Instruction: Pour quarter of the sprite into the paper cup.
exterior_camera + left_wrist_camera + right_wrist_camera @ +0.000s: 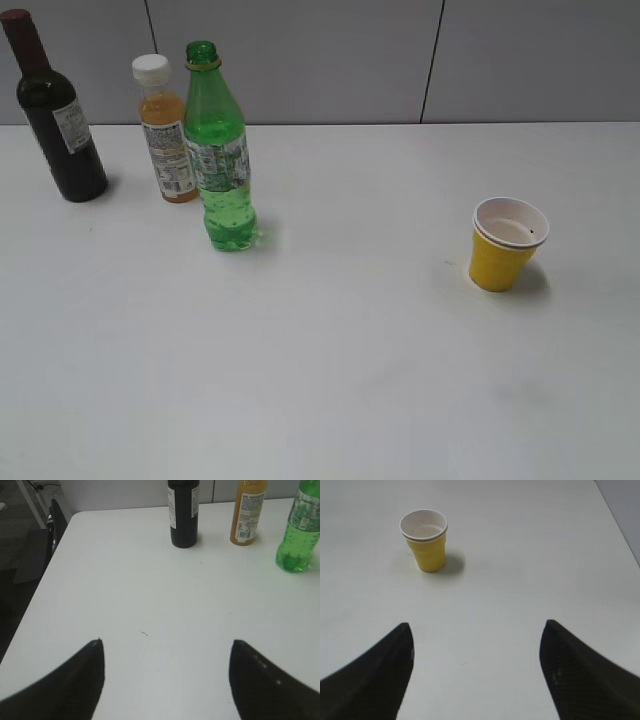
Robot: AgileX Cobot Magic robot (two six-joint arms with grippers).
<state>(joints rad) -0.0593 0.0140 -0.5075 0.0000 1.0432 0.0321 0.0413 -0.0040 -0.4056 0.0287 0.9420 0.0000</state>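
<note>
The sprite (222,160), a tall green bottle with a green cap on, stands upright at the back left of the white table; its lower part shows at the top right of the left wrist view (299,535). The yellow paper cup (505,245) stands upright on the right and shows at the upper left of the right wrist view (426,540). My left gripper (166,642) is open and empty above bare table, well short of the bottles. My right gripper (477,625) is open and empty, short of the cup. Neither gripper shows in the exterior view.
An orange-juice bottle (165,130) with a white cap stands just left of the sprite, and a dark wine bottle (58,115) stands further left. The table's left edge (45,580) and right edge (615,520) show. A grey wall runs behind.
</note>
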